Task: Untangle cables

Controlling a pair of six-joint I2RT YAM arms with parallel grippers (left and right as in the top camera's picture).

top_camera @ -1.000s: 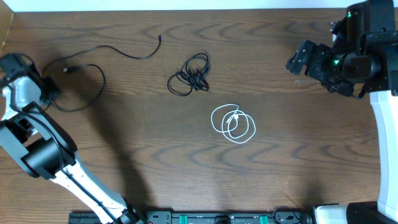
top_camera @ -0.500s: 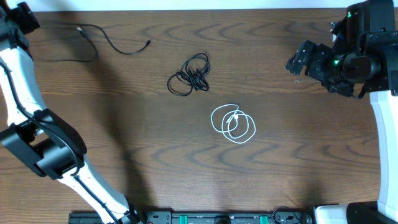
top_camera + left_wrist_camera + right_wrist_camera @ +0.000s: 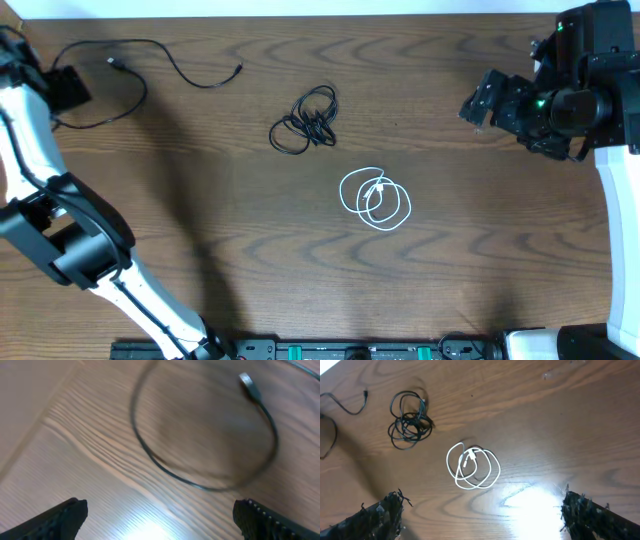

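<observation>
One black cable [image 3: 150, 50] lies spread out at the far left of the table, with a loop [image 3: 200, 485] and a silver-tipped plug [image 3: 248, 384] under my left wrist camera. My left gripper [image 3: 75, 88] hovers beside that loop, open and empty, its fingertips [image 3: 67, 515] wide apart. A second black cable [image 3: 308, 120] sits as a small coiled knot at the centre back, also in the right wrist view as the black coil [image 3: 410, 420]. The white cable [image 3: 375, 198] lies coiled near the middle, shown too as the white coil [image 3: 472, 467]. My right gripper [image 3: 478, 100] hangs open and empty at the far right.
The dark wooden table [image 3: 250, 260] ends at a pale back edge [image 3: 300, 8]. My left arm's white links [image 3: 60, 230] run down the left side. The right arm's base [image 3: 620, 200] stands at the right edge.
My left gripper swung up to the back left corner dragging the black cable, opened and let it go. The cable now lies looped there. The right arm has not moved.
</observation>
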